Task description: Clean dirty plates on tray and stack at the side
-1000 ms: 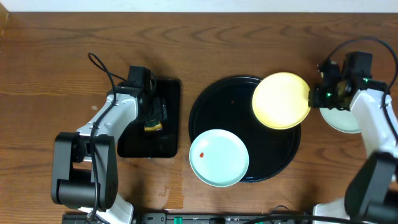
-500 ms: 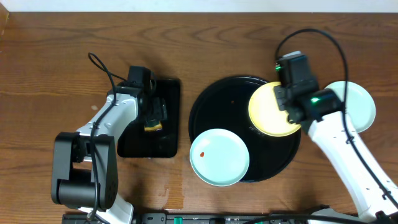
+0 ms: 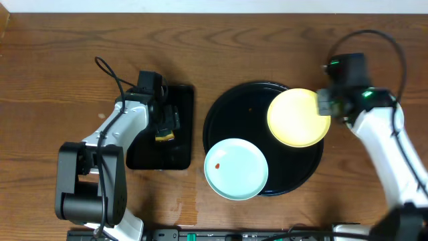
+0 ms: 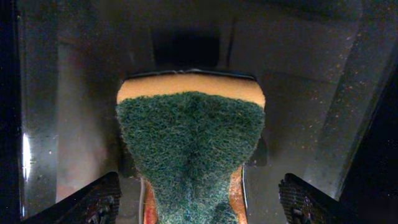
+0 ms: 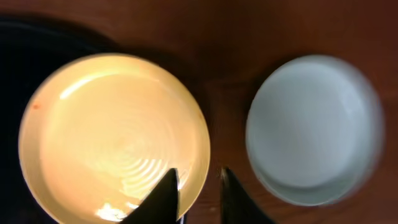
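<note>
Three plates show. The yellow plate (image 3: 294,119) lies flat at the upper right of the round tray (image 3: 231,114), edge over its rim. In the right wrist view its lower right rim sits in the narrow gap between the right fingers (image 5: 163,198), slightly parted and gripping nothing: one tip overlaps the plate, the other hangs over bare desk (image 3: 53,60). A plain mint plate (image 5: 314,127) rests on the desk right of it, apart. A specked mint plate (image 3: 235,169) overhangs the tray's lower left rim. The left fingers (image 4: 93,202) spread wide around a green sponge (image 4: 189,149) on the rectangular tray (image 3: 174,154), neither tip touching it.
</note>
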